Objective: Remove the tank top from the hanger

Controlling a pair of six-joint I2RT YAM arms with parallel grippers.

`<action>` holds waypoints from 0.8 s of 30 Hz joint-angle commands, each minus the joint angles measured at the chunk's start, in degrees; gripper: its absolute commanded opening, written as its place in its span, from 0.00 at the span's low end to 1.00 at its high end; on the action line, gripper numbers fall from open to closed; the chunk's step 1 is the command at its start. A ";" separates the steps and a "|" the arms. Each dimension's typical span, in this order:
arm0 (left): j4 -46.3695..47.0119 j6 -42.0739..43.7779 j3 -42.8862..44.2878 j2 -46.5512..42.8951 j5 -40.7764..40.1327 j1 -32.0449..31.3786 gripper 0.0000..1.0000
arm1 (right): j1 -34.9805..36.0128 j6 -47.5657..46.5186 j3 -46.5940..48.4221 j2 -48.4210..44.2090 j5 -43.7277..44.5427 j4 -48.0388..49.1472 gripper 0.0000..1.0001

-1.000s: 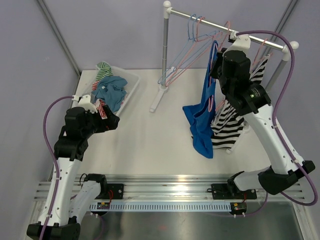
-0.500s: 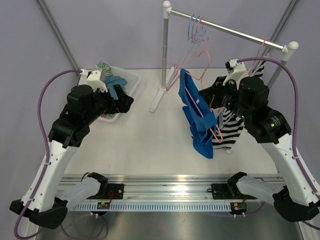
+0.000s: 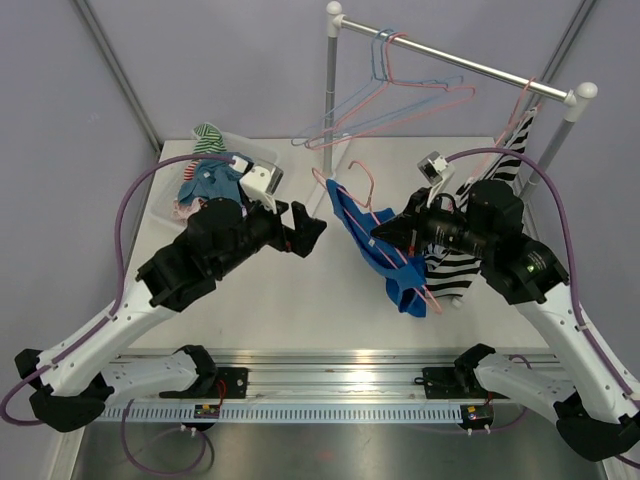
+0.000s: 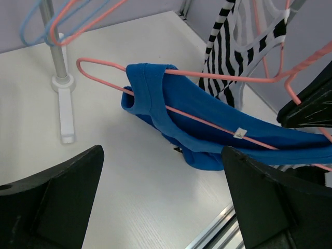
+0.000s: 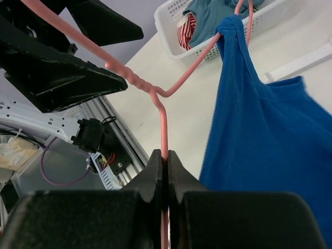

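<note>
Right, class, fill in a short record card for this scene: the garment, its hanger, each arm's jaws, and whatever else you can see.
Garment: blue tank top, on the hanger, not yet removed
Hanger: pink hanger, off the rail, held above the table
Right jaws: shut on the pink hanger's wire
Left jaws: open, facing the tank top, not touching it
Rail: carries spare hangers and a striped garment
Basket: white basket of clothes, far left of the table
</note>
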 commanded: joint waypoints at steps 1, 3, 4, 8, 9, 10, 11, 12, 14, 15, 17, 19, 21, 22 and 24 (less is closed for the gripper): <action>5.81 1.75 -1.74 1.38 -6.36 -0.70 0.99 | 0.60 1.30 -1.57 -3.03 2.77 7.61 0.00; 5.63 1.57 -1.57 1.74 -7.07 -0.70 0.99 | 0.60 2.18 -2.45 -4.35 7.77 9.46 0.00; 5.81 1.57 -1.65 1.65 -6.72 -0.70 0.99 | 0.60 2.27 -2.46 -4.45 7.71 9.81 0.00; 5.55 1.39 -1.48 1.74 -6.36 -0.79 0.99 | 0.60 2.71 -2.37 -3.48 -0.53 12.70 0.00; 5.20 1.39 -1.65 1.83 -6.63 -0.79 0.99 | 0.60 2.97 -3.15 -3.31 -3.94 13.93 0.00; 5.37 1.48 -1.83 1.91 -6.89 -0.79 0.99 | 0.60 4.11 -3.59 -3.22 -5.02 15.25 0.00; 5.63 1.48 -2.09 1.74 -7.16 -0.79 0.99 | 0.60 4.73 -4.38 -3.04 -5.81 17.44 0.00; 5.89 1.48 -2.79 1.74 -7.16 -0.79 0.99 | 0.60 5.34 -4.65 -2.87 -7.56 18.59 0.00; 6.42 1.57 -3.41 1.30 -7.24 -0.79 0.99 | 0.60 7.01 -4.74 -1.73 -9.94 20.70 0.00; 6.95 1.66 -3.67 1.13 -7.68 -0.79 0.98 | 0.60 7.45 -4.22 -1.20 -13.00 21.15 0.00; 7.39 2.18 -4.11 0.60 -8.91 -0.79 0.97 | 0.77 9.21 -3.52 0.20 -15.91 23.07 0.00; 8.00 2.62 -4.29 0.25 -9.44 -0.79 0.91 | 1.56 10.09 -3.07 0.83 -17.60 23.96 0.00; 7.92 2.71 -4.46 -0.10 -10.49 -0.79 0.85 | 2.44 9.75 -2.20 1.35 -17.43 23.88 0.00; 7.57 2.63 -4.47 -0.02 -12.06 -0.79 0.78 | 2.71 9.74 -1.93 1.44 -17.34 23.79 0.00; 6.08 2.62 -3.94 -0.02 -14.27 -0.79 0.70 | 3.15 9.66 -1.40 1.62 -17.33 23.88 0.00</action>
